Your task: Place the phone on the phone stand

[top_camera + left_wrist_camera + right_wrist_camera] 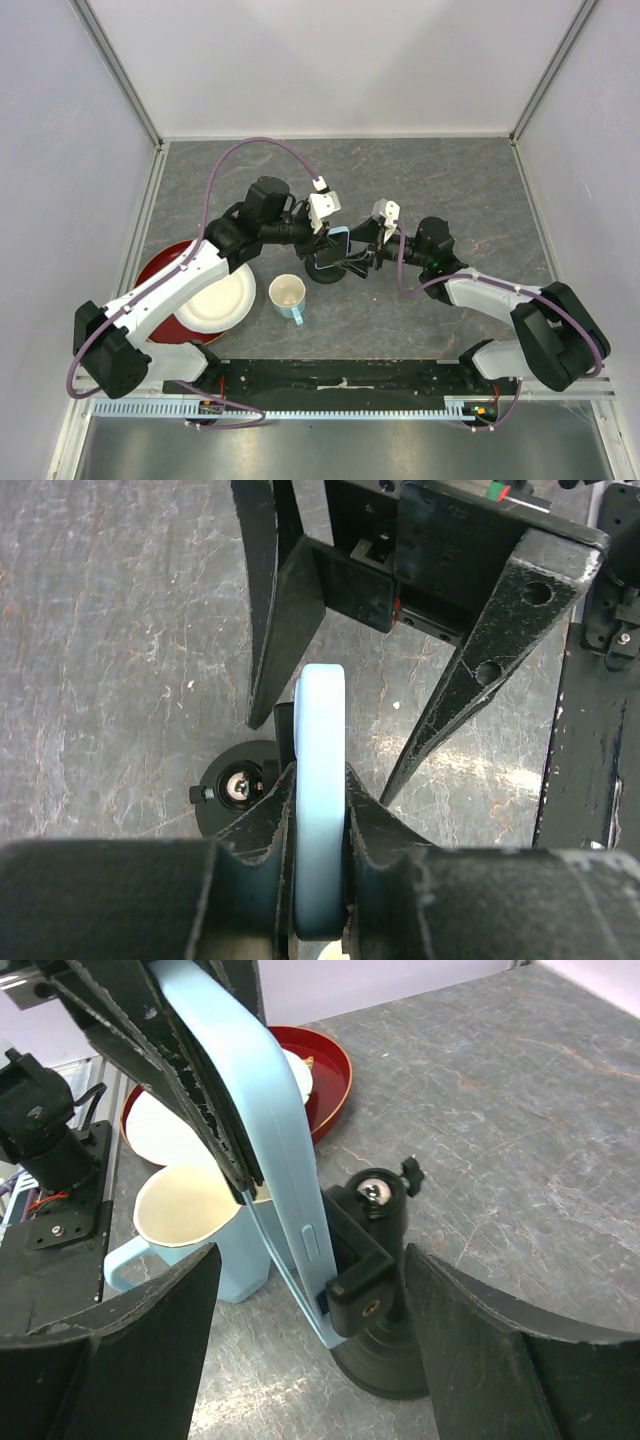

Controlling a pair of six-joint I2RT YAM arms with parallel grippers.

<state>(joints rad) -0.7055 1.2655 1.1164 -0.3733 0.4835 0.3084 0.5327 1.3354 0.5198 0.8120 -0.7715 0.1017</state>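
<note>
Left fingers [262,828] pinch phone [322,770]; phone stand [372,1290] beneath.

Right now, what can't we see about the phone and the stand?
Bottom edge of the phone in the phone stand clamp: right wrist view, clamp covers the contact; seated or not, cannot tell.
Same spot, top view: too small to tell.
Stand base, left wrist view: mostly hidden behind left fingers and phone.
Screen, left wrist view: phone is edge-on.

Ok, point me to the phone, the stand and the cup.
phone [265,1130], right wrist view, light blue case edge.
phone stand [365,1282], right wrist view, clamp holder.
cup [287,292], top view, its inside.
</note>
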